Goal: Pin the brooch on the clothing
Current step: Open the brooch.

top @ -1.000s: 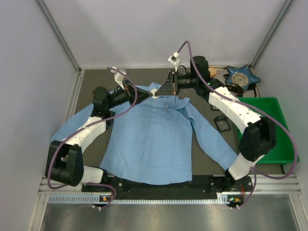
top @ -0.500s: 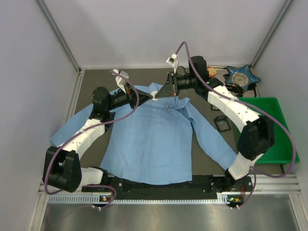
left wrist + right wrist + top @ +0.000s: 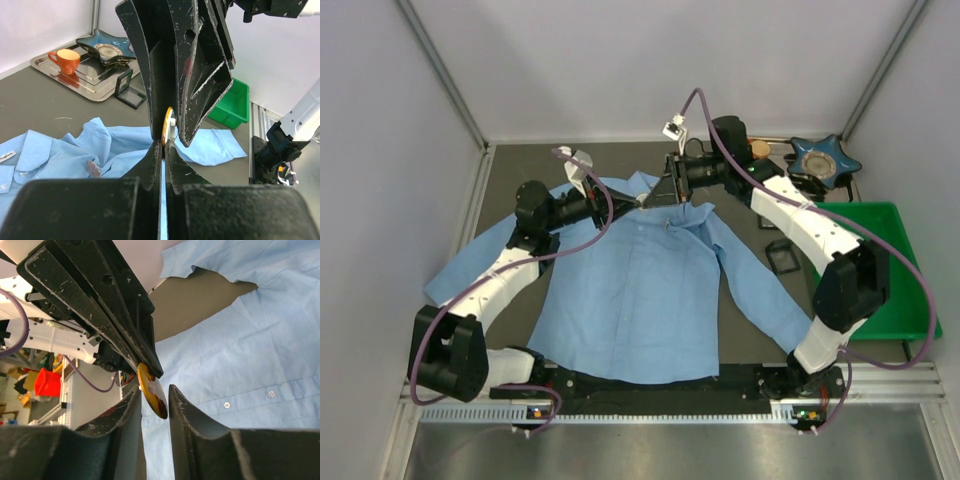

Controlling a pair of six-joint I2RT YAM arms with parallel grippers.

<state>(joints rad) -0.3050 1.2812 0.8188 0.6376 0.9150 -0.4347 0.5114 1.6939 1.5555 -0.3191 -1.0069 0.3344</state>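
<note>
The light blue shirt (image 3: 630, 290) lies flat, collar at the far side; it also shows in the left wrist view (image 3: 60, 150) and the right wrist view (image 3: 250, 340). Both grippers meet above the collar. My left gripper (image 3: 636, 201) is shut, its tips (image 3: 164, 145) pinching the edge of a round orange-yellow brooch (image 3: 167, 127). In the right wrist view the brooch (image 3: 152, 390) hangs tilted between my right gripper's (image 3: 155, 390) fingers, which stand slightly apart on either side of it. In the top view the brooch shows as a pale disc between the gripper (image 3: 652, 197) tips.
A small brown item (image 3: 91, 167) sits on the shirt near the collar. A steel tray (image 3: 50, 67) holds an orange cup (image 3: 65, 60) and a blue star dish (image 3: 825, 158). A black square frame (image 3: 782, 258) and a green bin (image 3: 880, 270) stand at the right.
The left arm has shifted slightly toward the right arm. Both grippers stay together above the collar.
</note>
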